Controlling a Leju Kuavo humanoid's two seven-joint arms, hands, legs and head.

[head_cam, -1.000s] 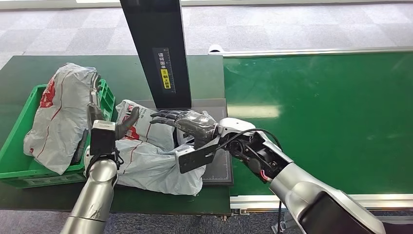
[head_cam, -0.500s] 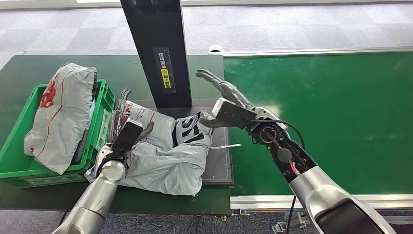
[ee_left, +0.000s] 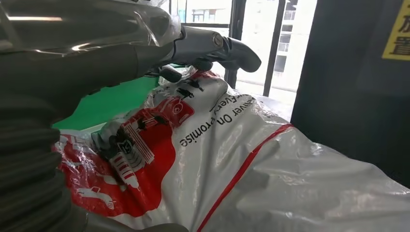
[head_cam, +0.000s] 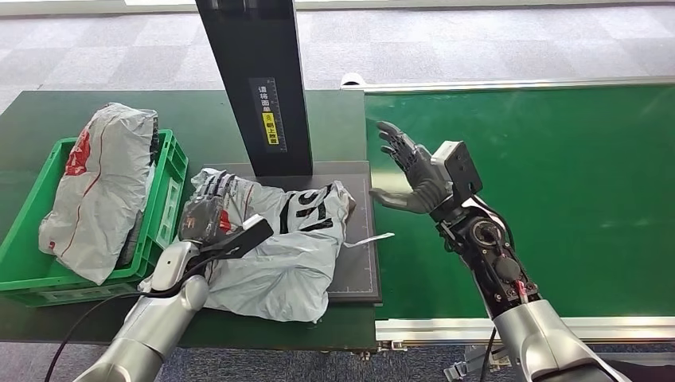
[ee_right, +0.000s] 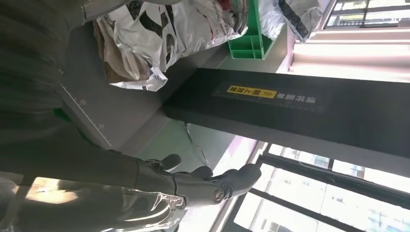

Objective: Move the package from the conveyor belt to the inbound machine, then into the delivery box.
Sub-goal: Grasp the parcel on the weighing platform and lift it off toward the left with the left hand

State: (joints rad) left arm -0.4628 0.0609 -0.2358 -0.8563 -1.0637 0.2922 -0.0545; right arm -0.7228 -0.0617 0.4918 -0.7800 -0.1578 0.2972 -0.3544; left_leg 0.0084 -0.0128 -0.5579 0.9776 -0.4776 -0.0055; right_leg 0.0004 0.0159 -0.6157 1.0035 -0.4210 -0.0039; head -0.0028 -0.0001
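Off the crumpled grey plastic mailer package (head_cam: 278, 247) comes the right hand (head_cam: 414, 171), and it now hangs over the left edge of the green conveyor belt (head_cam: 541, 183), fingers spread wide, palm empty, while the left hand (head_cam: 205, 208) has swung down from beside the crate onto the package's left end. The package lies on the dark grey scale plate of the inbound machine (head_cam: 360, 267), its left part spilling onto the dark green table (head_cam: 48, 119). From the head view the left hand lies flat on the plastic, fingers stretched toward the column; the left wrist view brings closer what the head view also shows, red print and a thin red stripe on the white-grey film (ee_left: 232, 164), with dark fingertips at the top fold and the thumb low in the picture; whether they actually pinch it, I cannot tell. The right wrist view, turned over, catches the right hand's fingers (ee_right: 212, 186) held apart, nothing between them. Further left sits the green slatted plastic delivery box (head_cam: 163, 207), a second grey mailer bag (head_cam: 99, 187) slumped in it. Behind rises the machine's black column (head_cam: 259, 72) with its yellow label, then grey carpet tiles (head_cam: 477, 40); the wrist views show tall bright windows (ee_right: 338, 198).
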